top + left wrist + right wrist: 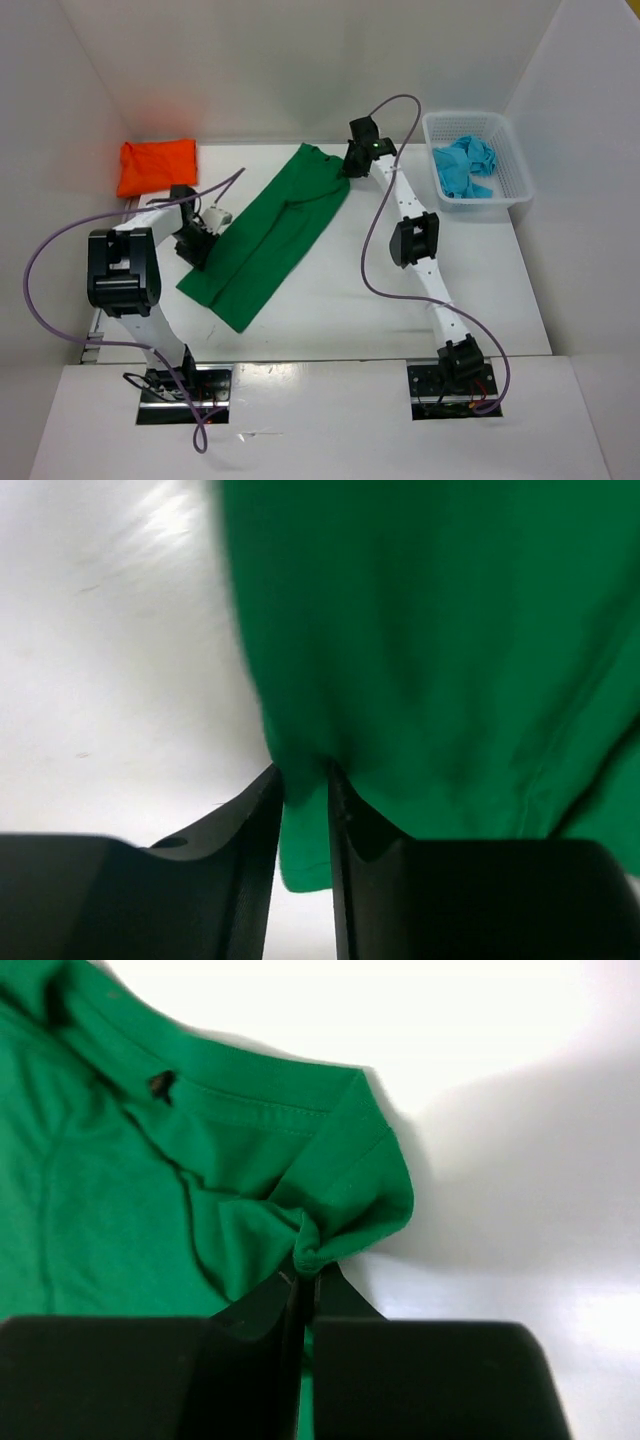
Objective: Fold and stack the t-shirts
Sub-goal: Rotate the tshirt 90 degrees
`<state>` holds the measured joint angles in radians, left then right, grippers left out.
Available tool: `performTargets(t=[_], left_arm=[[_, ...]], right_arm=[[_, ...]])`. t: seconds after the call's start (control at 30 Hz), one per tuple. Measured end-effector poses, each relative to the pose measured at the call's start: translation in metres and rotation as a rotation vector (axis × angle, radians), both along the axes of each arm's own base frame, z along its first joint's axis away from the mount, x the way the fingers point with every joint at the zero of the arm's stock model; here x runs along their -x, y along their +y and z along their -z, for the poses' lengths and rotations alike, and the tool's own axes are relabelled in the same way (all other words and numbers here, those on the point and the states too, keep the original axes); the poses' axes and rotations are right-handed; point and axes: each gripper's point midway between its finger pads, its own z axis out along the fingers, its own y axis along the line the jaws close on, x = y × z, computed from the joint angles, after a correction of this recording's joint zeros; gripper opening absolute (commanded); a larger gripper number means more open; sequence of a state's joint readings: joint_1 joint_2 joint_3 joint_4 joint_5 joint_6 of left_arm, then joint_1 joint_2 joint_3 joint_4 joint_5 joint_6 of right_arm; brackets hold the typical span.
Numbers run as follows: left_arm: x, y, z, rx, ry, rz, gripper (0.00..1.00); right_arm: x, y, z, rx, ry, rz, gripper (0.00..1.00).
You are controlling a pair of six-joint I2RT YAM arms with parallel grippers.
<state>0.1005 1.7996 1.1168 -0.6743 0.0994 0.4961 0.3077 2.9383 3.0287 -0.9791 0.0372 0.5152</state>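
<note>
The dark green t-shirt lay as a long folded strip, set diagonally across mid-table. Its near-left edge was between the left gripper's closing fingers, and a bunch of cloth beside the collar was clamped in the right gripper. For a clean fold, both ends would best be lifted together, kept taut, and matched edge to edge. In the white mesh basket only the crumpled turquoise t-shirt was held; the folded orange t-shirt lay outside it, far left.
</note>
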Motion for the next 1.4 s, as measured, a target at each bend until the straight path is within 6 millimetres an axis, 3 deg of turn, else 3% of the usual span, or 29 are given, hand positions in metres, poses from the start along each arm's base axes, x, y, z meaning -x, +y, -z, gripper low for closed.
performTargets(t=[0.07,0.1,0.13,0.17,0.2,0.33,0.4,0.47,0.57,0.67,0.7,0.77,0.8,0.83,0.87,0.9,0.97,1.03,1.13,1.17,1.23,1.27,1.3,1.33,1.4], left_arm=[[0.013,-0.012,0.004,-0.013,0.037,0.078,0.31],[0.018,-0.018,0.005,-0.024,0.048,0.122,0.31],[0.023,-0.025,0.005,-0.03,0.058,0.162,0.33],[0.027,-0.033,0.003,-0.033,0.065,0.21,0.39],[0.029,-0.04,-0.001,-0.033,0.064,0.257,0.43],[0.066,-0.063,-0.003,-0.027,0.173,0.388,0.6],[0.079,-0.065,-0.006,-0.012,0.195,0.388,0.76],[0.087,-0.057,-0.015,-0.005,0.193,0.353,0.77],[0.09,-0.039,-0.032,-0.005,0.148,0.253,0.8],[0.088,-0.022,-0.053,0.002,0.088,0.148,0.82],[0.086,-0.018,-0.06,0.003,0.064,0.119,0.82],[0.082,-0.011,-0.072,0.003,0.003,0.064,0.85],[0.08,-0.009,-0.078,0.001,-0.028,0.044,0.85],[0.079,-0.005,-0.085,0.001,-0.063,0.013,0.87],[0.077,-0.002,-0.093,-0.003,-0.105,-0.013,0.87],[0.076,0.001,-0.101,-0.007,-0.145,-0.038,0.89],[0.073,0.008,-0.118,-0.016,-0.228,-0.08,0.89],[0.07,0.012,-0.132,-0.024,-0.303,-0.11,0.89],[0.069,0.013,-0.15,-0.032,-0.39,-0.118,0.9],[0.069,0.012,-0.155,-0.033,-0.411,-0.118,0.9],[0.07,0.013,-0.161,-0.038,-0.44,-0.119,0.91],[0.07,0.013,-0.163,-0.039,-0.449,-0.12,0.91],[0.07,0.013,-0.164,-0.042,-0.454,-0.121,0.91],[0.071,0.014,-0.165,-0.047,-0.457,-0.123,0.91],[0.072,0.014,-0.166,-0.05,-0.462,-0.123,0.91]], right_arm=[[-0.012,0.008,-0.004,-0.055,-0.051,-0.03,0.0],[-0.02,0.014,-0.009,-0.083,-0.087,-0.046,0.14],[-0.027,0.018,-0.015,-0.106,-0.125,-0.057,0.32],[-0.034,0.021,-0.021,-0.126,-0.159,-0.061,0.85],[-0.041,0.024,-0.028,-0.137,-0.2,-0.065,0.99],[-0.064,0.019,-0.059,-0.088,-0.351,-0.051,1.0],[-0.061,0.007,-0.07,-0.031,-0.349,-0.008,1.0],[-0.049,-0.013,-0.086,0.043,-0.315,0.051,1.0],[-0.015,-0.04,-0.128,0.15,-0.252,0.129,1.0],[0.044,-0.055,-0.2,0.25,-0.232,0.187,1.0],[0.07,-0.051,-0.231,0.263,-0.253,0.187,1.0],[0.129,-0.026,-0.271,0.265,-0.3,0.133,1.0],[0.166,-0.011,-0.285,0.24,-0.33,0.085,1.0],[0.199,0.005,-0.286,0.184,-0.35,0.035,1.0],[0.245,0.022,-0.275,0.105,-0.341,-0.046,1.0],[0.279,0.027,-0.265,0.049,-0.317,-0.099,1.0],[0.339,0.02,-0.22,-0.074,-0.242,-0.123,1.0],[0.371,0.017,-0.178,-0.113,-0.155,-0.087,1.0],[0.435,0.064,-0.106,-0.103,0.017,-0.173,0.93],[0.457,0.082,-0.085,-0.082,0.072,-0.207,0.83],[0.491,0.108,-0.053,-0.052,0.142,-0.252,0.66],[0.502,0.116,-0.041,-0.043,0.164,-0.256,0.49],[0.511,0.125,-0.031,-0.04,0.184,-0.257,0.45],[0.514,0.132,-0.024,-0.047,0.2,-0.243,0.45],[0.515,0.149,-0.013,-0.078,0.223,-0.202,0.55]])
